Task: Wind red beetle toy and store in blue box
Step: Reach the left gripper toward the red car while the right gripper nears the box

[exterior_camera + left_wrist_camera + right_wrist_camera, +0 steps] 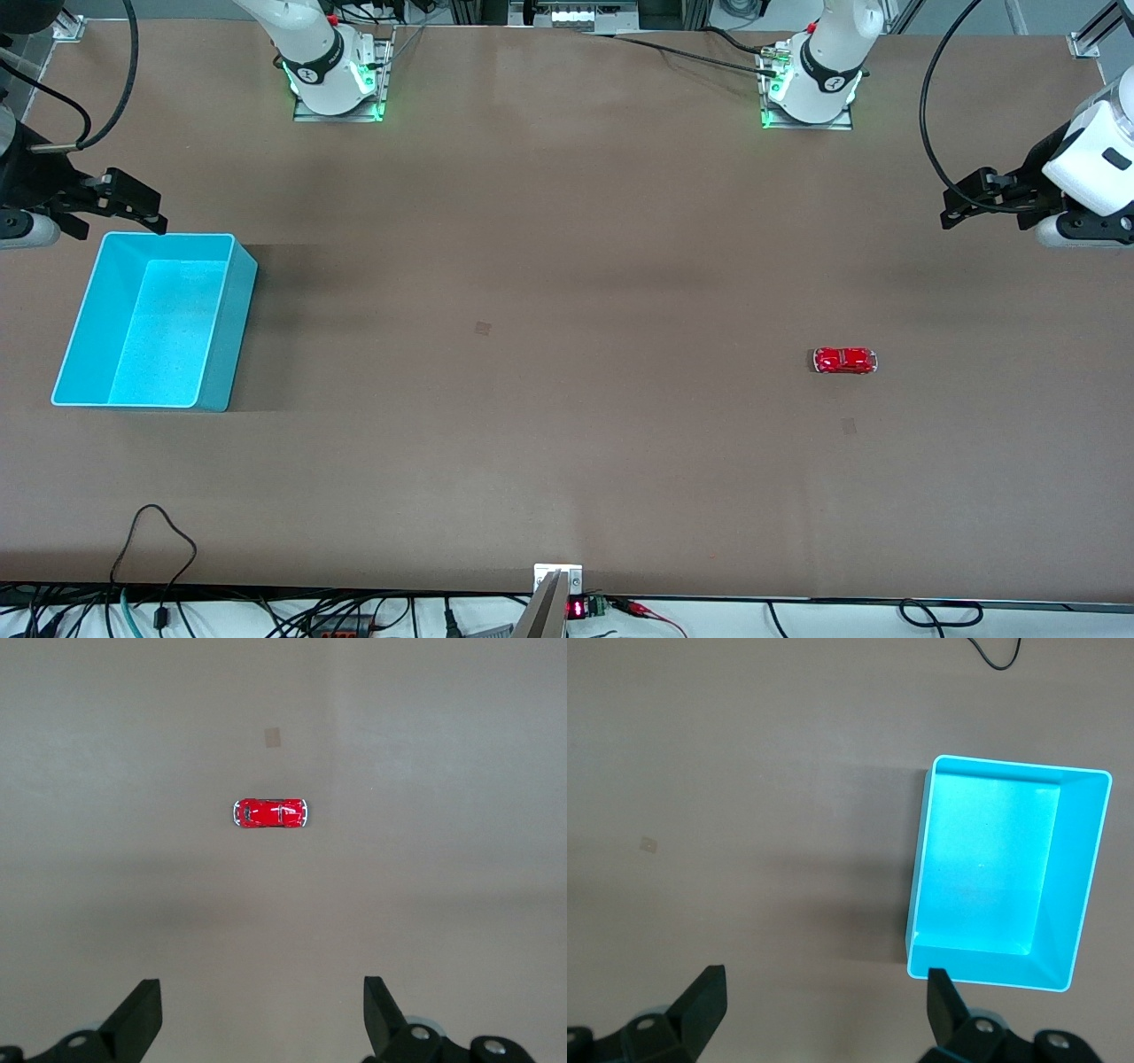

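Note:
The red beetle toy (845, 361) stands on the table toward the left arm's end, and it shows in the left wrist view (271, 812). The blue box (221, 306) stands empty toward the right arm's end, and it shows in the right wrist view (1085, 877). My left gripper (957, 211) is open and empty, held high over the table's edge at the left arm's end, well apart from the toy; its wrist view shows it too (262, 1010). My right gripper (146, 213) is open and empty, up over the table just beside the box's rim; its wrist view shows it too (826, 1005).
The brown table (567, 478) carries a small dark patch (483, 328) near its middle and a fainter one (849, 426) just nearer to the front camera than the toy. A black cable loop (155, 540) lies at the front edge.

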Available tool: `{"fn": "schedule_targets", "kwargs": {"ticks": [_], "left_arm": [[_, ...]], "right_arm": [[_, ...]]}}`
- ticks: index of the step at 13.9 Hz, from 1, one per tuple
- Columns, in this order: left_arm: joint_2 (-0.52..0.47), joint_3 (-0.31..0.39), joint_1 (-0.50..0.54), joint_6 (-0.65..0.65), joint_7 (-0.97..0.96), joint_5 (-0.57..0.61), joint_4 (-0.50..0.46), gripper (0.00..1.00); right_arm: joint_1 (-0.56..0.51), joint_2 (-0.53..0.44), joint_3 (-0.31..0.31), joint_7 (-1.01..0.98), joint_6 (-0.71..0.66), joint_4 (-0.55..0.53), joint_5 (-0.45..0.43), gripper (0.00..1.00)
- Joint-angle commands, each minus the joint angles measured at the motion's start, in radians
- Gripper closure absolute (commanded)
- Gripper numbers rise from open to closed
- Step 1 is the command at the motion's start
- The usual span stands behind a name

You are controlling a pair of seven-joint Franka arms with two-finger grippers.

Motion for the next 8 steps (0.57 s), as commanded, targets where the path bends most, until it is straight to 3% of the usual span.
{"fn": "schedule_targets", "kwargs": {"ticks": [1,8], "left_arm": [[-0.035,-0.009,0.011,0.016,-0.003,-0.005,-0.042,0.0],[0.056,-0.014,-0.011,-0.036,-0.004,-0.02,0.012,0.0]], "right_arm": [[0.002,-0.006,-0.001,0.008,-0.003,0.005,-0.011,0.0],[0.003,-0.008,-0.001,0.006,-0.011,0.005,-0.011,0.0]]}}
